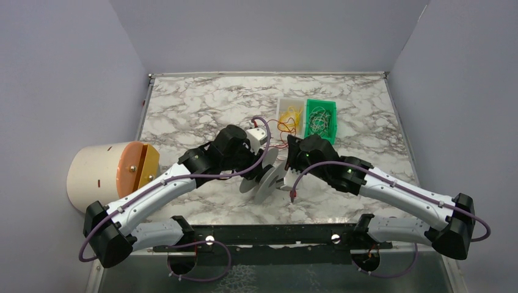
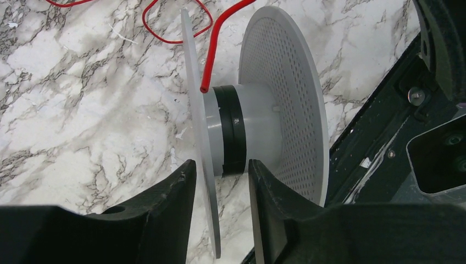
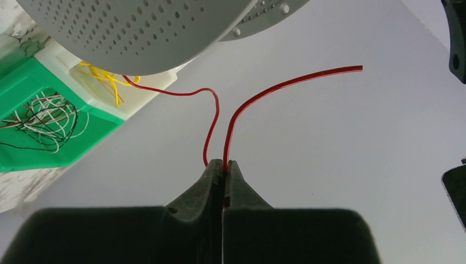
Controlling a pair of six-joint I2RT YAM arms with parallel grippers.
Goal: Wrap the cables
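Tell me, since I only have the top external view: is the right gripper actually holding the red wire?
Observer: Yes. In the right wrist view the right gripper is shut on the red wire, pinching a single strand so that the free end rises from its tips.
Operator: Is the left gripper clamped on the spool?
Observer: No. In the left wrist view the left gripper is open, with one of its fingers on each side of the thin flange of the spool.
Operator: Any wire wound on the hub?
Observer: None. The hub is bare, and one cut wire end hangs in the air above it.
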